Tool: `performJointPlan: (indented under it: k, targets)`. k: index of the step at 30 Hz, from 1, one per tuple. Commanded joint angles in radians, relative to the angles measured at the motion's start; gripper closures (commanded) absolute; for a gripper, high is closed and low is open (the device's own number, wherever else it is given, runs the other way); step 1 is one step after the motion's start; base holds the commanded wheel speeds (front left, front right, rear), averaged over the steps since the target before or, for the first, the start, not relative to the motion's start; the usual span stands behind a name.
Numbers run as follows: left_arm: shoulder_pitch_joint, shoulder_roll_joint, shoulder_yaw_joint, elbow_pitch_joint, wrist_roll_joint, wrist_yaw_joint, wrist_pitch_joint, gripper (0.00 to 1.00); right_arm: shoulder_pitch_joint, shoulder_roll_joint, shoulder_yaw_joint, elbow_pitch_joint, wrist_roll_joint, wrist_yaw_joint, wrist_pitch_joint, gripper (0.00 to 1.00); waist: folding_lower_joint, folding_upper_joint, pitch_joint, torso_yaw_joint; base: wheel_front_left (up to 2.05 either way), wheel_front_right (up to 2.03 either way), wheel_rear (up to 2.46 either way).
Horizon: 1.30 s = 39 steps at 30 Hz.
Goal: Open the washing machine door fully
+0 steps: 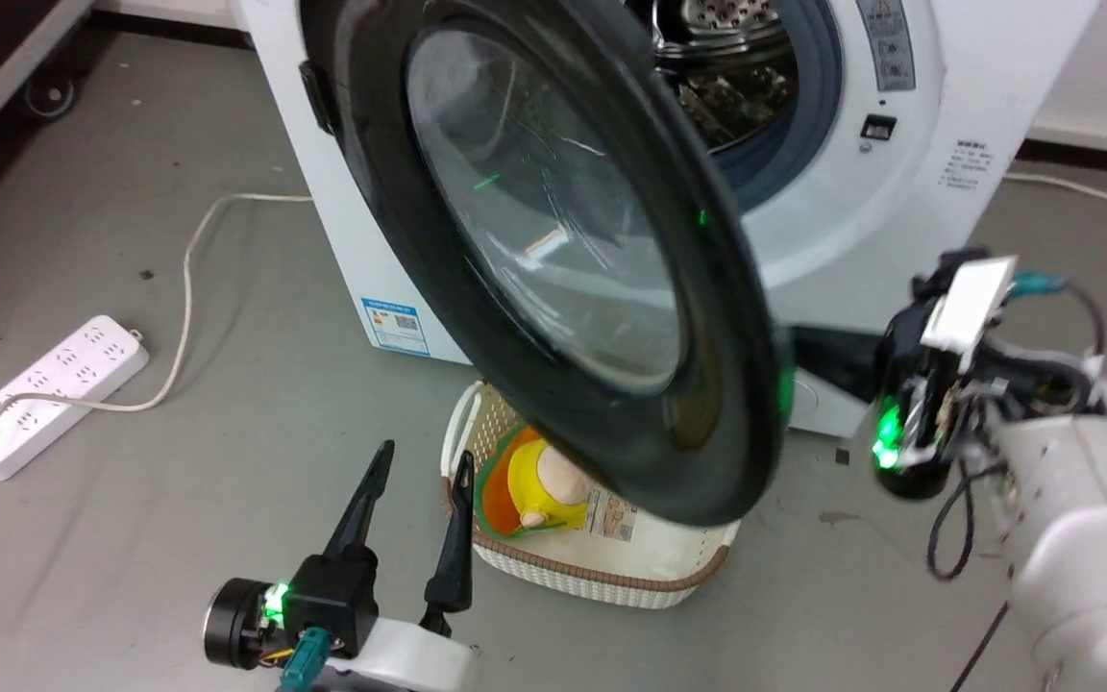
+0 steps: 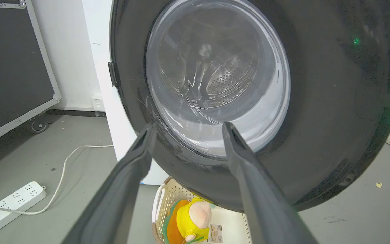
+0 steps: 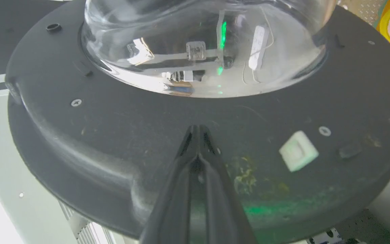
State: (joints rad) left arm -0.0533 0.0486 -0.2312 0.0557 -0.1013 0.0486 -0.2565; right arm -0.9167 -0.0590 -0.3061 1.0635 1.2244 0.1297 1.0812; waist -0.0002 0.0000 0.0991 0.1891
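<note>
The washing machine door (image 1: 707,432), a glossy black disc with a clear glass bowl (image 1: 553,240), stands swung partway out from the white washing machine (image 1: 899,192). The steel drum (image 1: 736,86) shows behind it. My right gripper (image 3: 196,127) is shut, its fingertips against the door's inner black face (image 3: 113,135) below the glass bulge. In the head view its dark fingers (image 1: 827,354) reach in behind the door's right edge. My left gripper (image 1: 427,452) is open and holds nothing, low in front of the door's outer face (image 2: 317,101), fingers (image 2: 245,162) apart from it.
A white basket (image 1: 602,577) holding a yellow plush toy (image 1: 544,481) sits on the floor under the door. A white power strip (image 1: 44,394) and its cable (image 1: 188,279) lie at the left. A black wheeled case (image 2: 8,67) stands farther left.
</note>
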Motion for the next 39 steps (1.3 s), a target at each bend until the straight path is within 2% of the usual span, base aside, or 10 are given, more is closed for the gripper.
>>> performJointPlan:
  k: [1, 9, 14, 15, 16, 17, 19, 27, 34, 39]
  targets:
    - [0.015, 0.002, 0.001, 0.004, -0.001, -0.006, -0.005, 0.00, 0.033, 0.008, 0.021, -0.004, 0.025, 0.001, 0.006, 1.00, 0.0002, 0.0000, -0.006, 0.005, 0.00, 0.00, 0.00]
    - [0.026, 0.002, -0.003, 0.027, -0.029, -0.027, -0.005, 0.00, 0.211, 0.009, 0.436, -0.176, 0.396, 0.001, -0.077, 1.00, 0.0002, 0.0000, -0.021, 0.018, 0.00, 0.00, 0.00]
    - [0.031, 0.002, 0.003, 0.029, -0.025, -0.029, -0.005, 0.00, 0.278, 0.009, 0.618, -0.282, 0.506, 0.001, -0.218, 1.00, 0.0002, 0.0000, -0.023, 0.013, 0.00, 0.00, 0.00]
    - [0.032, 0.002, 0.006, 0.028, -0.025, -0.029, -0.005, 0.00, 0.282, 0.009, 0.631, -0.294, 0.508, 0.001, -0.255, 0.79, 0.0002, 0.0000, -0.024, 0.010, 0.00, 0.00, 0.00]
    - [0.034, 0.002, 0.010, 0.027, -0.025, -0.029, -0.005, 0.00, 0.284, 0.009, 0.636, -0.303, 0.506, 0.001, -0.290, 0.24, 0.0002, 0.0000, -0.026, 0.007, 0.00, 0.00, 0.00]
    - [0.035, 0.002, 0.015, 0.025, -0.026, -0.029, -0.005, 0.00, 0.286, 0.009, 0.638, -0.308, 0.503, 0.001, -0.319, 0.00, 0.0002, 0.0000, -0.028, 0.003, 0.00, 0.00, 0.00]
    - [0.040, 0.002, 0.025, 0.024, -0.026, -0.030, -0.005, 0.00, 0.289, -0.002, 0.631, -0.330, 0.490, 0.001, -0.373, 0.00, 0.0002, 0.0000, -0.035, -0.006, 0.00, 0.00, 0.00]
    - [0.075, 0.002, 0.067, 0.014, -0.102, -0.090, -0.005, 0.00, 0.392, -0.141, 0.607, -0.584, 0.277, 0.001, -0.699, 0.00, 0.0002, 0.0000, -0.086, -0.060, 0.00, 0.00, 0.00]
    - [0.101, 0.002, 0.129, 0.019, -0.080, -0.112, -0.005, 0.00, 0.521, -0.285, 0.662, -0.816, -0.177, 0.001, -1.096, 0.00, 0.0002, 0.0000, -0.116, -0.128, 0.00, 0.00, 0.00]
    - [0.109, 0.002, 0.158, 0.028, -0.061, -0.123, -0.005, 0.00, 0.612, -0.334, 0.645, -0.862, -0.492, 0.001, -1.288, 0.00, 0.0002, 0.0000, -0.129, -0.165, 0.00, 0.00, 0.00]
